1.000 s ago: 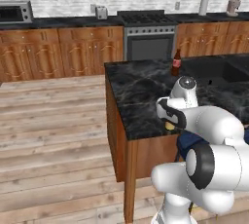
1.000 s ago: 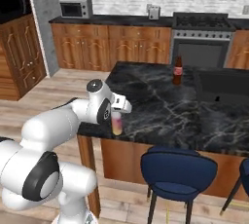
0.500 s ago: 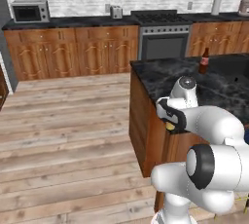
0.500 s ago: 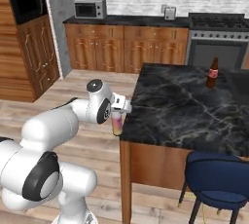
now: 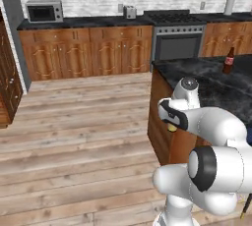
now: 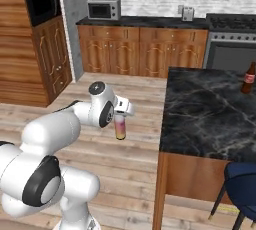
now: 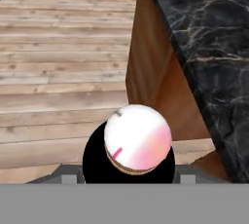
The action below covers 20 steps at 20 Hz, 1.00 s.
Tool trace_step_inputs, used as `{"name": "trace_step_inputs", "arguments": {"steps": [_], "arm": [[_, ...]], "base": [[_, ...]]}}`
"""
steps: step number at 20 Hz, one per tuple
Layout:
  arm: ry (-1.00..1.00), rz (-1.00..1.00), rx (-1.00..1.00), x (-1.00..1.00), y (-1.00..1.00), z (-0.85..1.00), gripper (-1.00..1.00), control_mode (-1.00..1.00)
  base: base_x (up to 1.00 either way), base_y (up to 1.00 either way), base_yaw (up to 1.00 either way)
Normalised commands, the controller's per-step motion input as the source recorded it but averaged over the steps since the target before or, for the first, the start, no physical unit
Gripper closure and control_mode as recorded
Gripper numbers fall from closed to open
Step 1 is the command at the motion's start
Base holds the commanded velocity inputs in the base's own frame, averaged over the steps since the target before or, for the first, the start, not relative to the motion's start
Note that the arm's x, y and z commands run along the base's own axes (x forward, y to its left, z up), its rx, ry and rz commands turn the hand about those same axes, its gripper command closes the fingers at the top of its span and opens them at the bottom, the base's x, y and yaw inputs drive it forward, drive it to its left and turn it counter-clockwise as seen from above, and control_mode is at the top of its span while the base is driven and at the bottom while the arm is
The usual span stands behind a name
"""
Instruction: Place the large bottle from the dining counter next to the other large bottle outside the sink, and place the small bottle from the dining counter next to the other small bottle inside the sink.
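Note:
My gripper (image 6: 121, 116) is shut on the large bottle (image 6: 120, 127), a pink and yellow bottle hanging upright over the wooden floor, left of the dining counter (image 6: 210, 109). In the hand view its rounded light top (image 7: 137, 140) sits just in front of the fingers, with the counter's black marble top (image 7: 209, 18) to the right. In the left base view the gripper (image 5: 171, 122) is in front of the island's wooden end, the bottle mostly hidden behind it. The other large bottle (image 6: 248, 78), dark brown with a red label, stands on the counter (image 5: 216, 80) far off. The sink and both small bottles are out of view.
Wall counters with wooden cabinets run along the back, with a microwave (image 5: 44, 11), a toaster (image 5: 130, 12) and a stove (image 5: 177, 43). A tall wooden cabinet (image 6: 35, 39) stands at the left. A blue stool (image 6: 242, 184) sits at the island's near side. Open wooden floor (image 5: 83, 122) lies to the left.
The whole scene has slid right in both base views: the base has driven left along the island. The gripper, bottle still in it, now hangs off the counter's end over the floor.

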Motion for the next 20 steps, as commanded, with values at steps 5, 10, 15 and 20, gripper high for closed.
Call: {"name": "trace_step_inputs", "arguments": {"steps": [5, 10, 15, 20], "arm": [[0.00, 0.00, 0.00, 0.00, 0.00, 0.00, 1.00, 1.00], [0.00, 0.00, 0.00, 0.00, 0.00, 0.00, 1.00, 1.00], [0.00, 0.00, 0.00, 0.00, 0.00, 0.00, 1.00, 1.00], [0.00, 0.00, 0.00, 0.00, 0.00, 0.00, 1.00, 1.00]], "base": [[0.61, 0.37, 0.00], [0.77, 0.32, 0.00], [0.77, 0.33, 0.00], [0.82, 0.32, -0.01]]}}
